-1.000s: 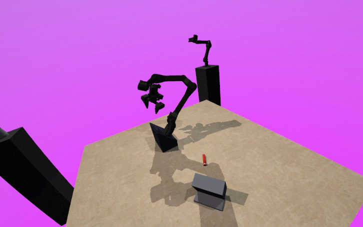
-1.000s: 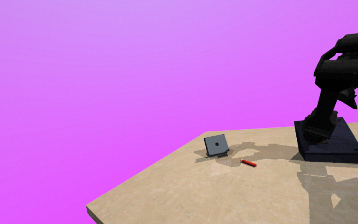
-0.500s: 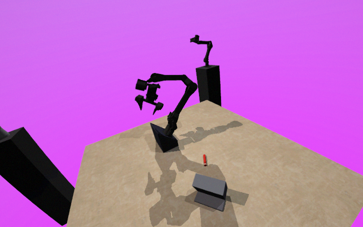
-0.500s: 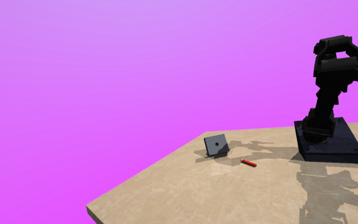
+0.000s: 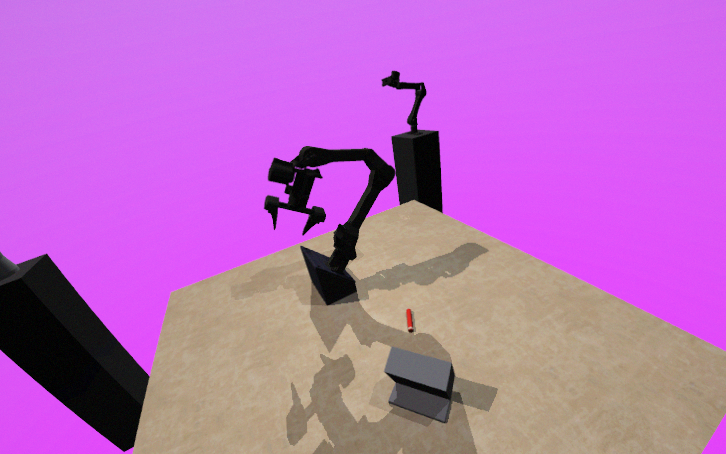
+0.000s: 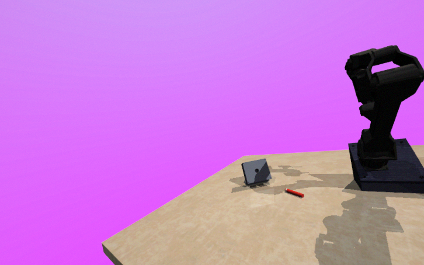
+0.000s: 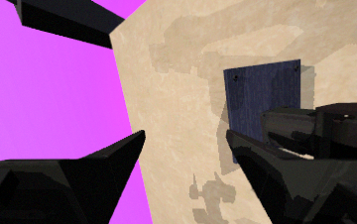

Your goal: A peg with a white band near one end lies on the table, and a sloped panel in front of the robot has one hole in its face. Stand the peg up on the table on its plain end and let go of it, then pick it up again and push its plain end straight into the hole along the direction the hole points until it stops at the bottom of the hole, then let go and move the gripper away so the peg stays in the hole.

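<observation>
A red peg (image 5: 409, 319) (image 6: 294, 192) lies on its side on the table (image 5: 562, 347) (image 6: 193, 225). Its white-banded end points toward the sloped panel (image 5: 420, 368) (image 6: 251, 174). In the exterior view the panel's face shows one dark hole (image 6: 257, 170), with nothing in it; the top camera sees the panel from behind and above. My gripper (image 5: 289, 232) (image 7: 184, 133) is wide open and empty, with its fingers pointing down. It is high up, beside the arm's base and well away from the peg and the panel. The peg and the panel are not in the wrist view.
The arm's dark blue base block (image 5: 331, 283) (image 6: 396, 174) (image 7: 248, 101) stands on the table. The wrist view shows the table edge to the left of the base. Black pillars (image 5: 420, 171) (image 5: 64, 347) stand beyond the table, the far one bearing another arm (image 5: 416, 101).
</observation>
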You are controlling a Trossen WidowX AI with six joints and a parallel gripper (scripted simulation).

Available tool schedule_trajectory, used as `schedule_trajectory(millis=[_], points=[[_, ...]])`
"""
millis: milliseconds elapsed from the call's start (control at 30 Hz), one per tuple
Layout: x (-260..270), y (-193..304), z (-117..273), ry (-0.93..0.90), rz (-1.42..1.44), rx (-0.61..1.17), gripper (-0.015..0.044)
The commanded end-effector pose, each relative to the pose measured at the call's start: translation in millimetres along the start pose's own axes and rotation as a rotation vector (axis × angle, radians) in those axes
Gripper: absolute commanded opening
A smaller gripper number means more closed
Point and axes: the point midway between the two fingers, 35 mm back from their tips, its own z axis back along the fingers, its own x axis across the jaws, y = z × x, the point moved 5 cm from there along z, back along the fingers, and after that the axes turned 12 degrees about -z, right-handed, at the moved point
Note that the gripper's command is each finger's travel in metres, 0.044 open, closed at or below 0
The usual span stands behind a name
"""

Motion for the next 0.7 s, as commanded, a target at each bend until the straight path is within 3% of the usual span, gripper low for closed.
schedule_trajectory(millis=[0,667], points=[[-3,16,1,-0.005,0.095,0.028,0.044],[-37,102,7,-0.017,0.719,0.103,0.044]])
